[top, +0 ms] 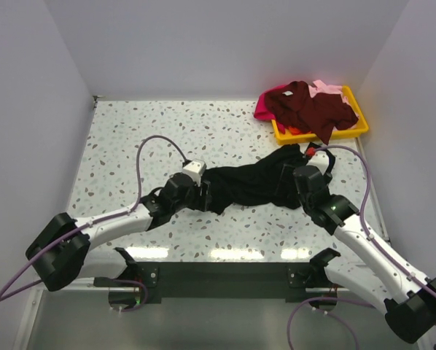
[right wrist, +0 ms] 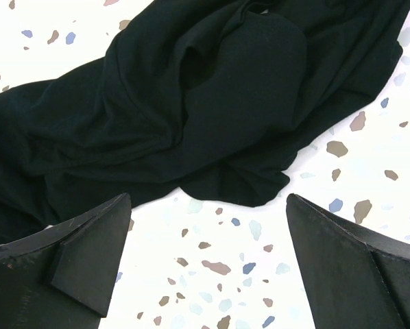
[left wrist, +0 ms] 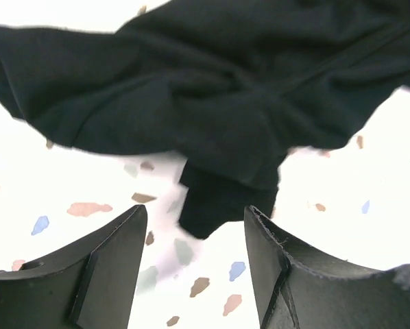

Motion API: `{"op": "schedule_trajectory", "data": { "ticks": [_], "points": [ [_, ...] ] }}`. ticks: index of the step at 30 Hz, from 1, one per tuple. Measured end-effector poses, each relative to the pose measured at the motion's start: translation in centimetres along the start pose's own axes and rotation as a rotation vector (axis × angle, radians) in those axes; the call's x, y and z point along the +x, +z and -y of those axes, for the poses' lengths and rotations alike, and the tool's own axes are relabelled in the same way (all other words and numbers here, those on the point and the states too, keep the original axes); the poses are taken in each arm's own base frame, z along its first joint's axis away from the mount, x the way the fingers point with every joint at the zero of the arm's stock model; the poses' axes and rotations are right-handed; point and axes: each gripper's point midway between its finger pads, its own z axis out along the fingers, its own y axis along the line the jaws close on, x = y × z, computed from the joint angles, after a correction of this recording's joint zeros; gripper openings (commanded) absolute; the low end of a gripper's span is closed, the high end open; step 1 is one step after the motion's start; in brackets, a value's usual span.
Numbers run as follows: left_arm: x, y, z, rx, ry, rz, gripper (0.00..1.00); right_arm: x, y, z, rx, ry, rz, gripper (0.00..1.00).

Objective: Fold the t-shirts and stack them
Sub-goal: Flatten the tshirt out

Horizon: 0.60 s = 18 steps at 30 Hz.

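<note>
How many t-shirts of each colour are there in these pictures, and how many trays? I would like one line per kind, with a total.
Black t-shirt: 1
Maroon t-shirt: 1
Magenta t-shirt: 1
Pale pink t-shirt: 1
Orange-red t-shirt: 1
Yellow tray: 1
Total: 6

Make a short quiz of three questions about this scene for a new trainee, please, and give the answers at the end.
1. Fill in the missing word: the left gripper and the right gripper are both next to the black t-shirt, and the jaws of both are ____.
2. Where does the maroon t-shirt lie? A) on the yellow tray B) under the black t-shirt C) held by the left gripper
3. True or false: the black t-shirt is already folded neatly.

Key: 1 open; 2 A; 3 false, it lies crumpled.
</note>
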Motion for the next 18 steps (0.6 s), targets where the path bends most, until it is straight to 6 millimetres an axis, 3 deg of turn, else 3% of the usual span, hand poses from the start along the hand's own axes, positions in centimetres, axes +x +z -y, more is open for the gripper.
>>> {"op": "schedule_trajectory", "data": {
  "ticks": [9,12,18],
  "points": [
    [4.9,2.3,-1.7,-0.067,0.024,-0.157,0.6,-0.1,-0.3,0.1,-0.002,0.003,0.005,0.99],
    [5.1,3.2,-1.6,-0.074,0.029,-0.177,0.58,-0.1,-0.4,0.2,-0.002,0.003,0.008,0.99],
    [3.6,4.8,-0.8,-0.062,0.025,-0.15,0.57,-0.1,-0.5,0.3,0.0,0.003,0.008,0.99]
  ]
}}
